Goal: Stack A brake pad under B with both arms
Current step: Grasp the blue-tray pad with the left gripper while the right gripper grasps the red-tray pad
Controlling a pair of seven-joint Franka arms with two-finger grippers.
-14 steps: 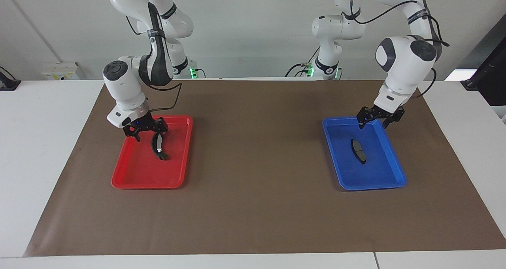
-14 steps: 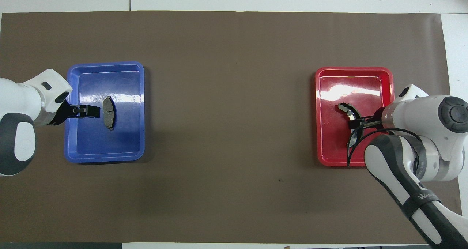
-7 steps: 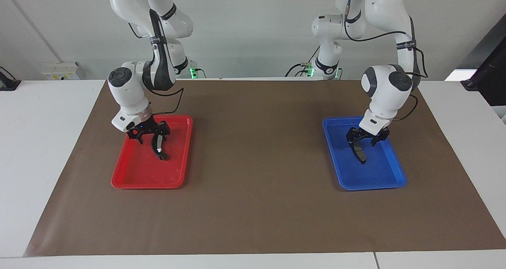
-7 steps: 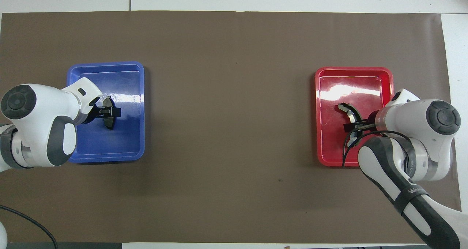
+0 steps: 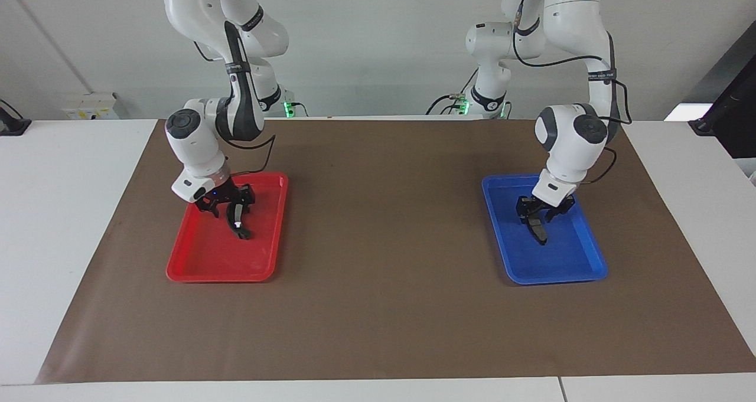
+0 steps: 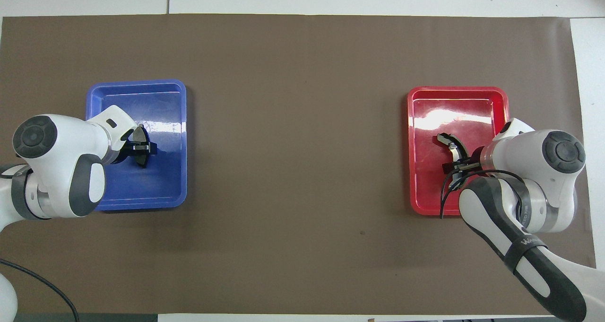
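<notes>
On the brown mat (image 5: 378,307) that covers the counter (image 5: 65,225) stand two shallow trays, well apart: a blue tray (image 5: 567,266) toward the left arm's end and a red tray (image 5: 201,260) toward the right arm's end. The A brake pad (image 5: 538,229), a short flat grey piece, lies inside the blue tray, about in its middle. The left claw (image 5: 533,219) is down in that tray with its fingers on either side of the pad's middle; whether they press on it or only stand beside it I cannot tell. B (image 5: 238,222), the longer black crescent with a bright silvery spot, lies inside the red tray, in the half nearer to the robots. The right claw (image 5: 231,212) is low over that tray, its fingers astride the crescent at the part nearer to the robots; here too it cannot be told whether the fingers have closed on the piece or merely bracket it. Both pieces appear to rest on their tray floors.
</notes>
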